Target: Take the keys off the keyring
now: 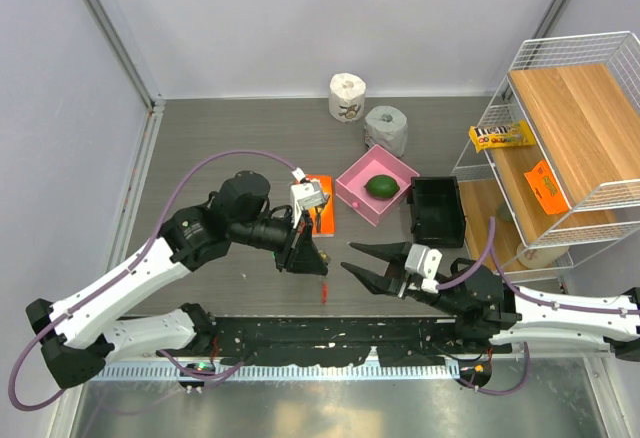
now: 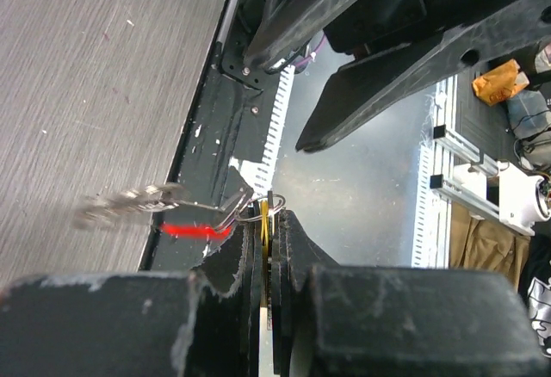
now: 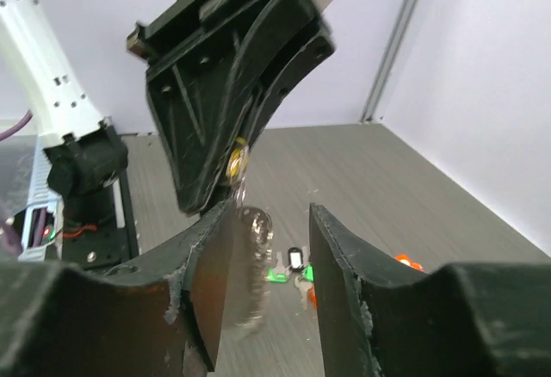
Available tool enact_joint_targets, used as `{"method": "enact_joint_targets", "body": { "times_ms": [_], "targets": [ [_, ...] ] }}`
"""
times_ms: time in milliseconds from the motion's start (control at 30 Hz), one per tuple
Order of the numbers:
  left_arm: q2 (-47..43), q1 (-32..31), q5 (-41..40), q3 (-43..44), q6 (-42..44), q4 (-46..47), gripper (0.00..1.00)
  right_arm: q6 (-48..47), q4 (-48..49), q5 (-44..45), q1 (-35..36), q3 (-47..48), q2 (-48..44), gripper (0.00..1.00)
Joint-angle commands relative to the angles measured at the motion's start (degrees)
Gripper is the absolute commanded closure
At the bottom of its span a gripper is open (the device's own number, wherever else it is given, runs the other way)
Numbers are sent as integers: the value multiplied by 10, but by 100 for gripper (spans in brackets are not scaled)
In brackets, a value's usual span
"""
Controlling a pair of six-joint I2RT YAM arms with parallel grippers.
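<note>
My left gripper (image 1: pixel 300 250) is shut on a yellow key tag (image 2: pixel 263 222) that carries a small wire ring, and holds it above the table. The keyring's red loop (image 1: pixel 323 290) and silvery chain (image 2: pixel 129 205) dangle from it, blurred. The red loop also shows in the left wrist view (image 2: pixel 194 231). My right gripper (image 1: pixel 357 261) is open and empty, just right of the left one. In the right wrist view the chain (image 3: pixel 254 248) hangs between its open fingers (image 3: pixel 211 256). Keys with green and black/white tags (image 3: pixel 293 267) lie on the table beyond.
The orange razor box (image 1: pixel 322 215) lies behind the left gripper. A pink tray (image 1: pixel 352 185) holds a green avocado (image 1: pixel 381 187). A black box (image 1: pixel 437 210), two paper rolls (image 1: pixel 347 95) and a wire shelf (image 1: pixel 560 158) stand at the back and right.
</note>
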Motion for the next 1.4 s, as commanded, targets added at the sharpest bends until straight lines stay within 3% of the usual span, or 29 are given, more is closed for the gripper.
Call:
{"method": "enact_joint_targets", "body": {
  "times_ms": [0, 367, 700, 833, 1367],
  "targets": [
    [-11, -1, 23, 40, 23, -14, 100, 16, -49, -49, -1, 44, 5, 52],
    [-22, -4, 34, 49, 9, -13, 100, 9, -37, -80, -1, 78, 67, 50],
    [-28, -18, 36, 45, 8, -15, 100, -2, -30, -86, -1, 104, 110, 57],
    [-27, -22, 37, 45, 10, -17, 100, -3, -29, -93, -1, 108, 113, 63],
    [-26, -27, 45, 59, 32, -51, 100, -23, -56, -58, -3, 106, 81, 63]
  ]
}}
